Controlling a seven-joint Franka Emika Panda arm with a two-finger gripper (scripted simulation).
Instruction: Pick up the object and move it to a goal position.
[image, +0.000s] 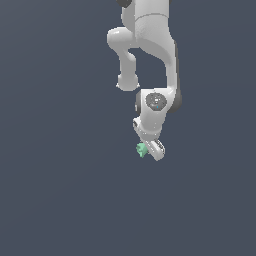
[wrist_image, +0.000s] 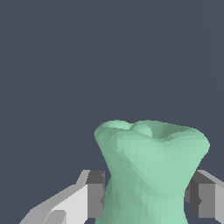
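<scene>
The object (wrist_image: 151, 170) is a mint-green lumpy spool-like piece with a flared end. In the wrist view it fills the space between my two grey finger pads (wrist_image: 95, 194), which press against its narrow waist from both sides. In the exterior view the object (image: 142, 149) shows as a small green lump at the tip of my white gripper (image: 148, 149), held up against the plain dark background. The gripper is shut on it. The object's near end is cut off by the wrist view's edge.
The white arm (image: 150, 45) reaches down from the top of the exterior view. Only a uniform dark grey-blue background surrounds it in both views.
</scene>
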